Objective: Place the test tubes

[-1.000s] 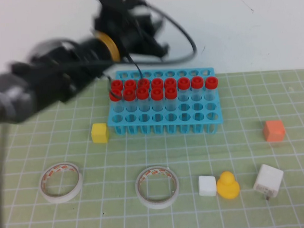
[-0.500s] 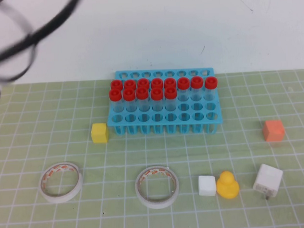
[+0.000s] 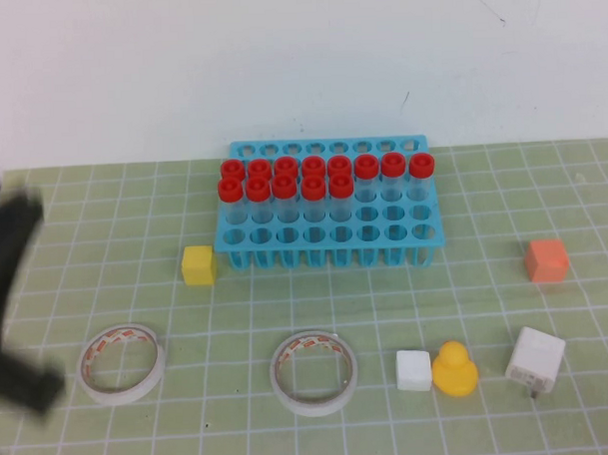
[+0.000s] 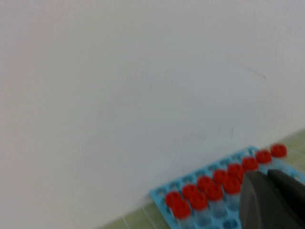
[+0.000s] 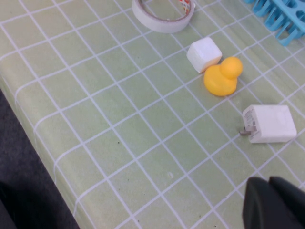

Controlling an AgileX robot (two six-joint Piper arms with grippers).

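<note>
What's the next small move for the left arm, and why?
Probably park the left gripper, shut and empty at the mat's left edge. Every red-capped tube in view stands in the blue rack; none lies loose. The right gripper, shut, hangs over the near mat by the charger.

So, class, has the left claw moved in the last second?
Yes: the left claw has swung from above the blue rack to the table's left edge near a tape roll. The right claw hovers by the charger.
</note>
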